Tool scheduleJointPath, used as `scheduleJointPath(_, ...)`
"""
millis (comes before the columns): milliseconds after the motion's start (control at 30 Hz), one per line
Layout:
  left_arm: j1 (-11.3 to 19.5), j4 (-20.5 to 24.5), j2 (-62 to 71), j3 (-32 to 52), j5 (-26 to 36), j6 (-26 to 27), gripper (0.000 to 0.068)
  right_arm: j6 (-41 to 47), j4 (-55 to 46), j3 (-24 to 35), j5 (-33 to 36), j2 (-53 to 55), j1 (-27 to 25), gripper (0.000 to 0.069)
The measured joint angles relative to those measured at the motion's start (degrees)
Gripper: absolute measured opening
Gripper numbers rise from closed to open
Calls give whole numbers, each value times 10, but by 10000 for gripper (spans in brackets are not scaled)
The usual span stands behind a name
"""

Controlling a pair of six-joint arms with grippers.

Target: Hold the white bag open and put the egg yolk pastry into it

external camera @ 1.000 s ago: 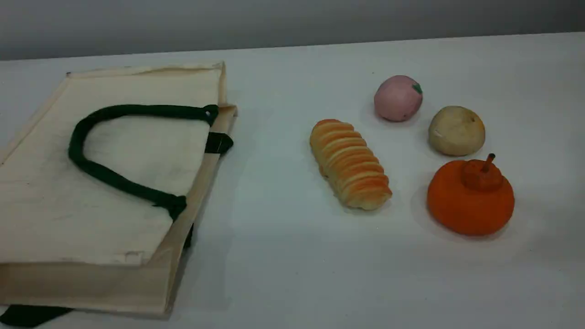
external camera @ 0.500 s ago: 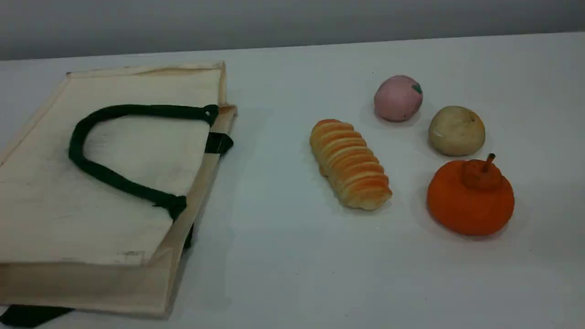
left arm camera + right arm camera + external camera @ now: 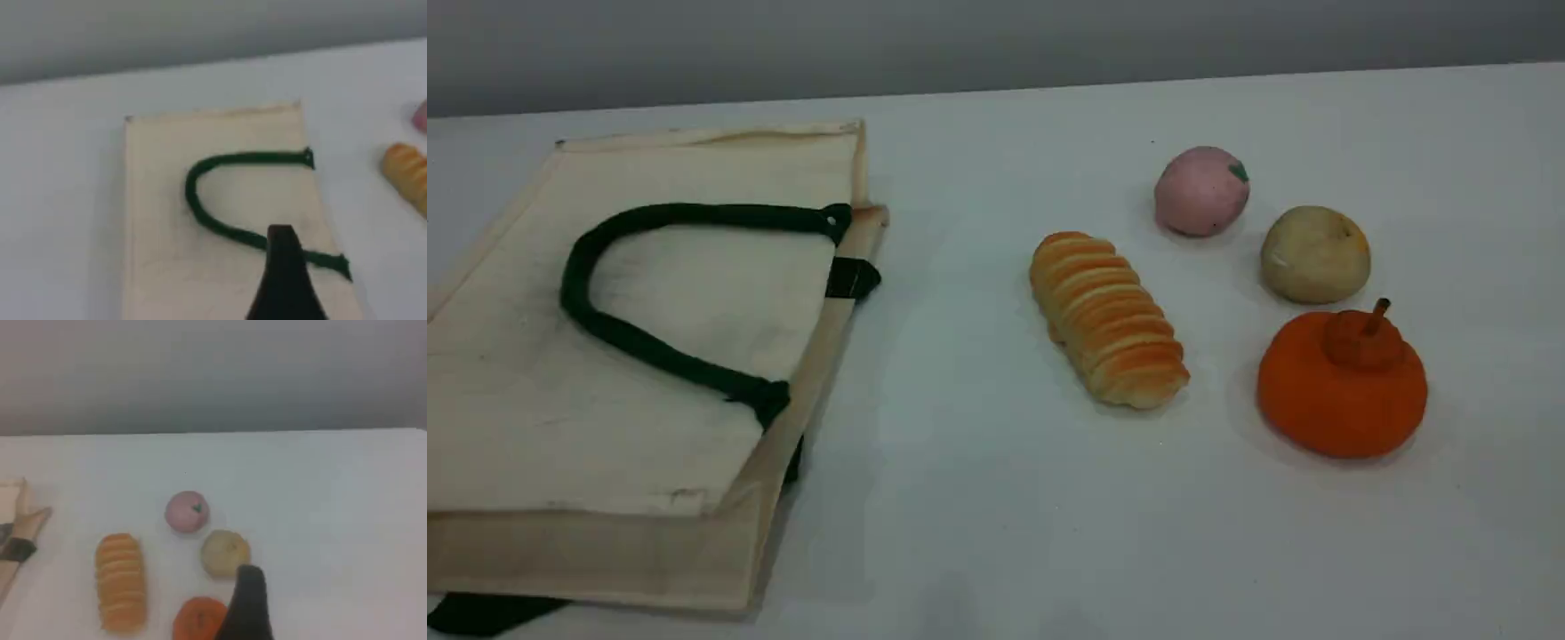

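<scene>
- The egg yolk pastry [image 3: 1314, 255] is a small round ball, pale beige-tan and matte, with a yellow-orange patch at its upper right edge and a small dark dimple on top.
- It rests on the white surface [image 3: 978, 498] at the right, near and in front of the pink ball [image 3: 1200, 191] with a green mark, and just behind the orange stemmed fruit [image 3: 1343, 382]. It does not touch the fruit.
- The ridged golden-orange bread loaf [image 3: 1107, 320] lies to the pastry's left, apart from it.
- The white bag [image 3: 649, 400], a cream canvas tote, lies flat at the far left, well apart from the pastry. One dark green handle [image 3: 605, 329] curves across its upper face, and the handle end faces the loaf.
- The left jaws, of which one dark fingertip [image 3: 283, 267] shows, hang released above the bag, grasping nothing.
- The right jaws, of which one dark fingertip [image 3: 248, 600] shows, hang released and grasping nothing. In the right wrist view the tip appears at the pastry's lower right.
</scene>
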Motion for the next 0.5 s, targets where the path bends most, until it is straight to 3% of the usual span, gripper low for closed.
scheduleJointPath(233, 0, 5, 195, -101, 11, -2, 452, 0, 2, -87, 8, 154, 0, 579)
scheduleJointPath(500, 0, 30, 365, -127, -59, -2, 452, 0, 2, -92, 5, 258, 0, 579)
